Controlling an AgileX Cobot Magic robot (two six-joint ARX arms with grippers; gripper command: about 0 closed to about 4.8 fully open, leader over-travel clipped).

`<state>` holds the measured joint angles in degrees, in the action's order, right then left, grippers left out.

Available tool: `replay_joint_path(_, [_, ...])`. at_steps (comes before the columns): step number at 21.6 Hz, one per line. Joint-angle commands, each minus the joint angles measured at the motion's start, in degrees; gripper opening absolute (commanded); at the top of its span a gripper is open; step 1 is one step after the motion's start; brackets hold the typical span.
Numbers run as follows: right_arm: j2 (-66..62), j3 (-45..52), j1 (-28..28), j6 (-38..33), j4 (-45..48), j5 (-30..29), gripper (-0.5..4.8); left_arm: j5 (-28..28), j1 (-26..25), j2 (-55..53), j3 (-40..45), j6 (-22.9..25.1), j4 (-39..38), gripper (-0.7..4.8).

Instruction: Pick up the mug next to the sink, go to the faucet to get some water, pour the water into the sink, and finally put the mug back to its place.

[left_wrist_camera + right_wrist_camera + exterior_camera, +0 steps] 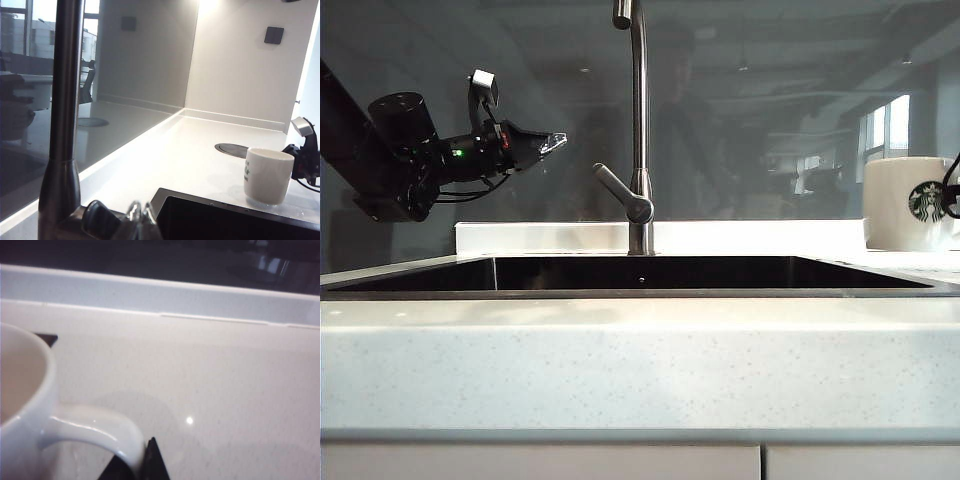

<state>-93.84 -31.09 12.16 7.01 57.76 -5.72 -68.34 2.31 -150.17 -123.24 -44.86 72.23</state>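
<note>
Nearest the exterior camera we find the table [640,365], its speckled white front edge running full width. Behind it we record the sink [640,272], a wide dark basin set into the table. At the sink's back edge, about midway along, stands the faucet [639,130], upright, its lever angled out to one side near the base. We note the mug [908,203] upright, held a little above the table just beyond the sink's right end, near the back edge, green logo facing the front. We see the left gripper [552,142] held in the air above the sink's left end, fingers drawn together on nothing. The right gripper [142,465] sits at the mug's handle, fingers narrow and clamping the loop.
</note>
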Motion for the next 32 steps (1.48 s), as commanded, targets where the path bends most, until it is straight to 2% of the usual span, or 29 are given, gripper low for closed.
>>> replay_joint_path(1, [0.5, 0.8, -0.1, -1.1, 4.3, 1.5, -0.04, 0.2, 0.0, 0.5, -0.1, -0.2, 0.7, -0.04])
replay_joint_path(9, [0.5, 0.9, -0.2, -1.0, 4.0, 2.2, -0.01, 0.2, 0.0, 0.5, -0.1, -0.2, 0.7, -0.04])
replay_joint_path(11, [0.4, 0.9, -1.0, -1.0, 3.7, 4.5, -0.01, 0.2, 0.0, 0.5, -0.1, -0.2, 0.7, -0.04])
replay_joint_path(18, [-1.6, 0.9, -3.6, -1.0, 4.7, 4.7, -0.01, 0.2, 0.0, 0.5, -0.1, -0.2, 0.7, -0.04])
replay_joint_path(22, [-1.6, 0.9, -3.4, -0.7, 4.7, 7.8, -0.01, 0.2, 0.0, 0.5, -0.1, -0.2, 0.7, -0.04])
replay_joint_path(32, [-1.6, 0.9, -2.8, 0.9, 4.8, 7.2, -0.01, 0.2, 0.0, 0.5, -0.1, -0.2, 0.7, -0.04])
